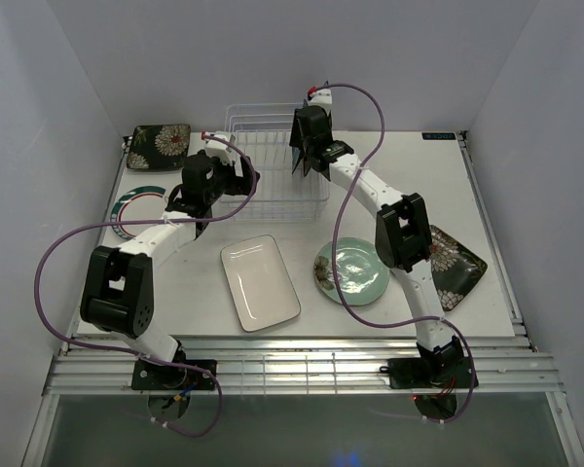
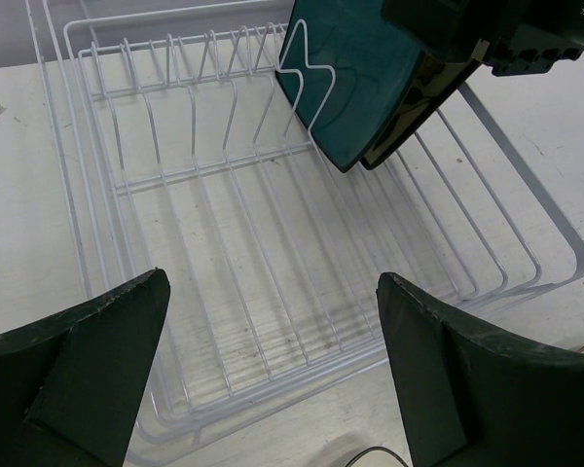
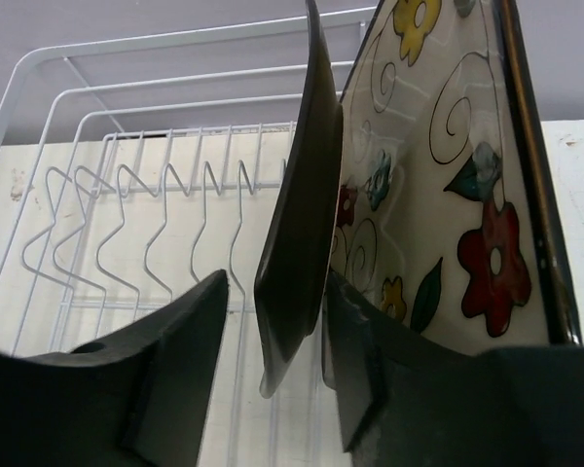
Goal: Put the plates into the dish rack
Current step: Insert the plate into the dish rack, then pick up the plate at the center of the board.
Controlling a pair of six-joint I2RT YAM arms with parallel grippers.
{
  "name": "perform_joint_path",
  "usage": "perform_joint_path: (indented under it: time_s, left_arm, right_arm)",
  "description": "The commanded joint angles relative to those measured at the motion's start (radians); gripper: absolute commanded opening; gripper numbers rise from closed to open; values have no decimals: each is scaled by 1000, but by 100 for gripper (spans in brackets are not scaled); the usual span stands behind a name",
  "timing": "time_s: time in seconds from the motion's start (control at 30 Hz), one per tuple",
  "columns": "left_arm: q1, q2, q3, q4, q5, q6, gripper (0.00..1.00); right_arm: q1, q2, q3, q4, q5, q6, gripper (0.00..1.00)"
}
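Okay, racking step: right gripper stood part-open astride the teal plate, upright beside cream floral plate at dish rack's 3 o'clock end, left gripper wide open, empty; next probably needed seating it fully, then letting go.

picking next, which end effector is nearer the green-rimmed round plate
Left. Left end effector: at the dish rack's left side, right of the green-rimmed plate. Right end effector: over the rack's right end.
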Motion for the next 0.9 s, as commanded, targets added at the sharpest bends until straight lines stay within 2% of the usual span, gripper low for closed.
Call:
perform_joint_path:
  time_s: [0.0, 0.07, 0.1, 0.13, 0.37, 0.47, 0.57, 0.63, 0.87]
  left_arm:
    - [5, -4, 40, -9, 15, 0, 98]
    - [5, -7, 40, -9, 15, 0, 98]
    - [6, -7, 39, -9, 16, 0, 98]
    - [5, -9, 39, -9, 16, -2, 98]
    - [5, -15, 35, -7, 16, 0, 98]
    - [5, -15, 35, -9, 16, -2, 98]
    - [6, -16, 35, -9, 18, 0, 98]
    - [5, -16, 35, -7, 18, -2, 98]
    - [5, -16, 35, -7, 19, -2, 98]
  right_arm:
    - [2, 0, 53, 32, 23, -4, 49]
    - [5, 0, 49, 32, 35, -6, 44]
    - [10, -3, 44, 36, 40, -10, 37]
    - [13, -6, 38, 41, 45, -13, 35]
    - [56, -49, -42, 150, 149, -105, 26]
    - [87, -76, -103, 239, 250, -174, 22]
    - [102, -83, -120, 279, 278, -200, 17]
    - [104, -87, -137, 297, 289, -208, 10]
    - [117, -121, -226, 414, 327, -256, 8]
